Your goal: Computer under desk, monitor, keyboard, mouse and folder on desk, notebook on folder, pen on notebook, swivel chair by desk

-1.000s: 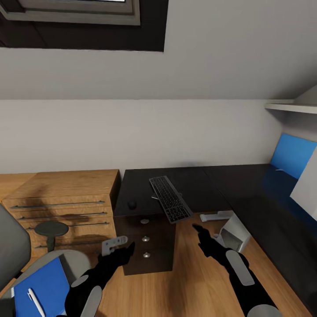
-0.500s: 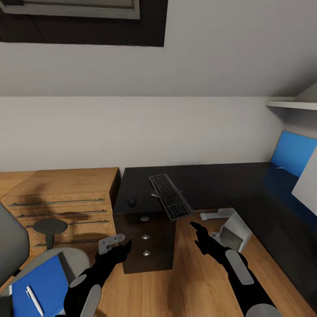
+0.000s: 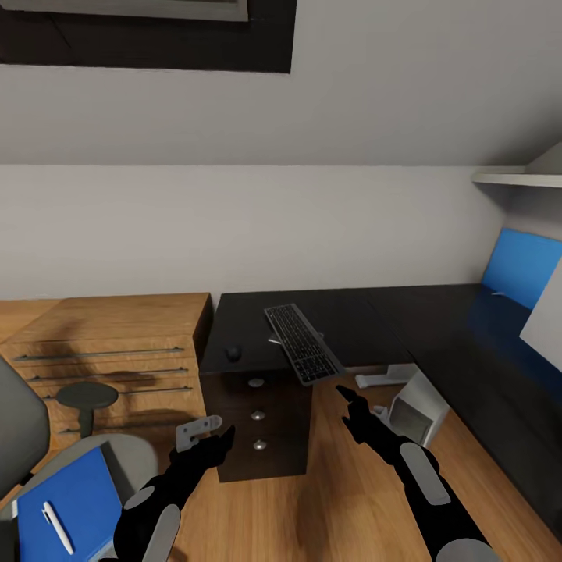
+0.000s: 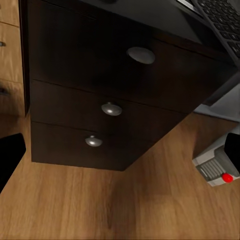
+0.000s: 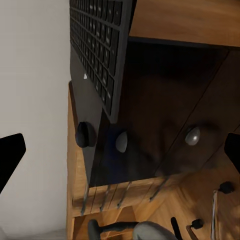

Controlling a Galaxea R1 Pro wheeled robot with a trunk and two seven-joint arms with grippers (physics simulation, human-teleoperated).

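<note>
The keyboard (image 3: 303, 342) lies on the black desk (image 3: 367, 324), its near end overhanging the edge, also in the right wrist view (image 5: 100, 45). The mouse (image 3: 232, 353) sits left of it. The computer (image 3: 414, 410) stands tilted on the floor under the desk. At lower left, the swivel chair (image 3: 125, 457) carries the blue folder (image 3: 66, 503) with the white pen (image 3: 55, 527) on it. My left gripper (image 3: 211, 437) hangs open before the drawer unit (image 4: 112, 108). My right gripper (image 3: 351, 402) is open below the keyboard. Monitor and notebook are out of view.
A light wooden cabinet (image 3: 109, 351) stands left of the desk, with a dark round pad on a post (image 3: 86, 396) in front of it. A blue wall panel (image 3: 519, 269) and a pale slab (image 3: 546, 320) sit at the right edge. Wooden floor lies between my arms.
The whole picture has slid slightly upward, so the camera has moved; more of the chair and folder shows. Both grippers stay open and hold nearly the same places.
</note>
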